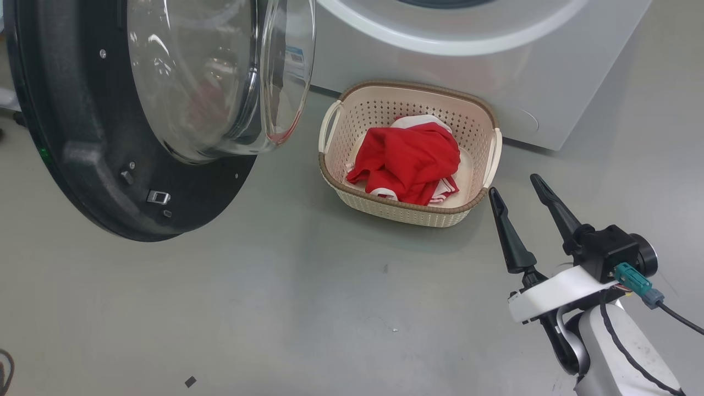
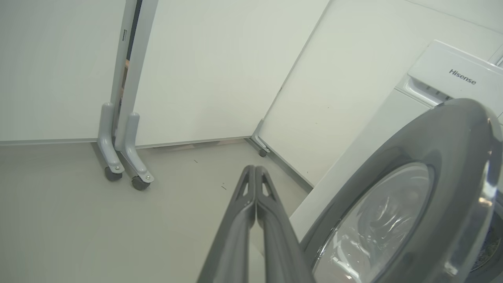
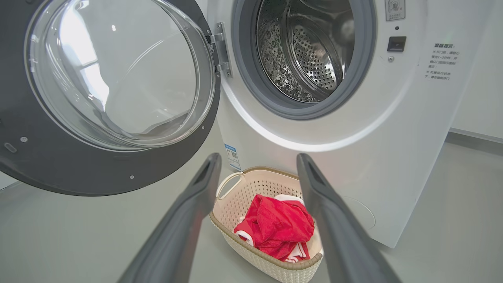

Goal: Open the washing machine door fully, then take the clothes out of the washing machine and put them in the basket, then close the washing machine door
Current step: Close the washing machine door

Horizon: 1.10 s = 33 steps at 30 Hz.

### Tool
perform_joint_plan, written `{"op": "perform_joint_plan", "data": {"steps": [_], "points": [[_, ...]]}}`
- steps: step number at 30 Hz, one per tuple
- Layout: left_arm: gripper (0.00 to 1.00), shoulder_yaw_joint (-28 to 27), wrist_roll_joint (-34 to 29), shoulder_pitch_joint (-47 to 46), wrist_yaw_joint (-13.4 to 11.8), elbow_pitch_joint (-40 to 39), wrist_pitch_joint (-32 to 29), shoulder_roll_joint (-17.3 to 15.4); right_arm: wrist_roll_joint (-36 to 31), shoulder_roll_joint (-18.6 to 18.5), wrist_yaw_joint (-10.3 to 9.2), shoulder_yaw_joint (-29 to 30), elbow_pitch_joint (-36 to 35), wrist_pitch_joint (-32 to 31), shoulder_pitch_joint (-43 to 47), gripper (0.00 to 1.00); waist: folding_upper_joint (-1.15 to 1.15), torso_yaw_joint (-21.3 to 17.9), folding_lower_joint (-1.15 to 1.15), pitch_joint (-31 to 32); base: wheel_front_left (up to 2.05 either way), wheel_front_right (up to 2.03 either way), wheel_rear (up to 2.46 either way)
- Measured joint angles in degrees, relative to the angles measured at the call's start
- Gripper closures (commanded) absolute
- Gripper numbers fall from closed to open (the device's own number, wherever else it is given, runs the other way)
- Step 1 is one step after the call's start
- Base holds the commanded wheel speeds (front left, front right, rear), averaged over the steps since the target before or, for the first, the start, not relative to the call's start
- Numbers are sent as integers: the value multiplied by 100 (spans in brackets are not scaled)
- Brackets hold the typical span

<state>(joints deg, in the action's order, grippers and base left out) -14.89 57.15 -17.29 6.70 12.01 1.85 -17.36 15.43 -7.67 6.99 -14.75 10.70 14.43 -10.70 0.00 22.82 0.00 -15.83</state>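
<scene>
The washing machine door (image 1: 82, 137) hangs swung wide open at the left, its glass bowl (image 1: 220, 77) bulging toward the basket. The white washing machine (image 3: 353, 129) shows a bare steel drum (image 3: 310, 43). Red clothes (image 1: 410, 159) with white trim lie in the cream basket (image 1: 410, 212) on the floor before the machine. My right gripper (image 1: 517, 190) is open and holds nothing, just right of the basket's near corner. My left gripper (image 2: 255, 169) is shut on nothing, beside the door's outer face (image 2: 393, 177).
Grey floor spreads around the basket. White wheeled partition panels (image 2: 125, 157) stand behind the machine's left side. A small dark scrap (image 1: 190, 381) lies on the floor near the front. A cable (image 1: 679, 319) trails from my right wrist.
</scene>
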Motion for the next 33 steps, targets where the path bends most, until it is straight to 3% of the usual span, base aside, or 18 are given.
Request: {"op": "perform_joint_plan", "data": {"steps": [7, 11, 16, 23, 33], "points": [[100, -492, 1252, -467, -389, 399, -821, 218, 0, -12, 0, 12, 1, 0, -9, 0, 0, -29, 0, -29, 0, 0, 0], [100, -898, 2396, -809, -786, 648, -1374, 636, 0, -15, 0, 11, 2, 0, -56, 0, 0, -56, 0, -44, 0, 0, 0], [100, -1228, 3011, -1034, -1246, 818, -1900, 684, 0, -15, 0, 10, 3, 0, -58, 0, 0, -92, 0, -58, 0, 0, 0], [100, -1326, 3418, -1184, -1348, 1012, -2444, 643, 0, -14, 0, -2, 7, 0, -58, 0, 0, -133, 0, -63, 0, 0, 0], [100, -1350, 3523, -1227, -1405, 1443, -2866, 557, 0, -11, 0, -55, 16, 0, -60, 0, 0, -164, 0, -42, 0, 0, 0]]}}
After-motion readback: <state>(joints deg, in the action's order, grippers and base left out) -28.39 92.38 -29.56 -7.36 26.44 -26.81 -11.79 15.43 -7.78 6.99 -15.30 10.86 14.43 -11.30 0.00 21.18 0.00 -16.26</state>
